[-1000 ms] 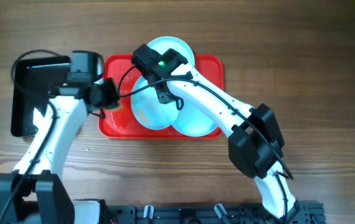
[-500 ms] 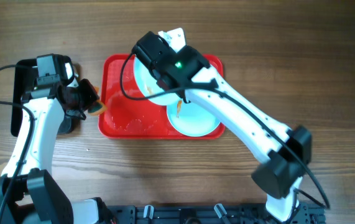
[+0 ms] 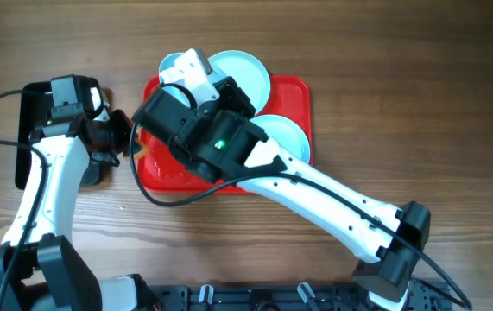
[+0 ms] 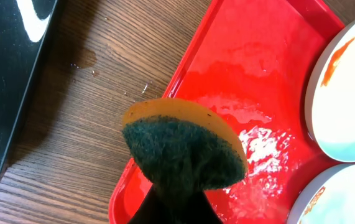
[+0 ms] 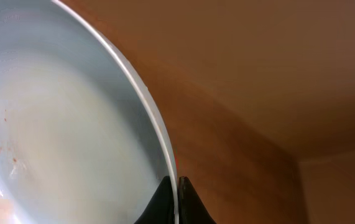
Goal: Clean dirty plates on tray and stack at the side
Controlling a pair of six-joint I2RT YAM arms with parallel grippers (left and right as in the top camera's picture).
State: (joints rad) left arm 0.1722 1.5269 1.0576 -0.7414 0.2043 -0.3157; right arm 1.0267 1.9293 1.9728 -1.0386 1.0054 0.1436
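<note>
— While the left gripper (image 3: 132, 142) hangs at the left rim of the red tray (image 3: 300, 93), what do its jaws hold?
— A sponge (image 4: 183, 148), green scouring face up with yellow behind it. The jaws are clamped tight on it, above the tray's wet left edge.
— And the right gripper (image 5: 177, 184)?
— Its jaws are pinched narrow on the rim of a pale plate (image 5: 59, 112), which sits over the tray's upper left corner in the overhead frame. A few orange specks show at the lower left of the plate.
— Where are the others?
— A second plate (image 3: 246, 73) sits at the tray's upper edge. A third plate (image 3: 287, 134) lies at its right side, partly under the right arm.
— Anything else around?
— A black tray (image 3: 28, 138) lies at the left of the frame, on the wooden counter (image 3: 401, 69).
</note>
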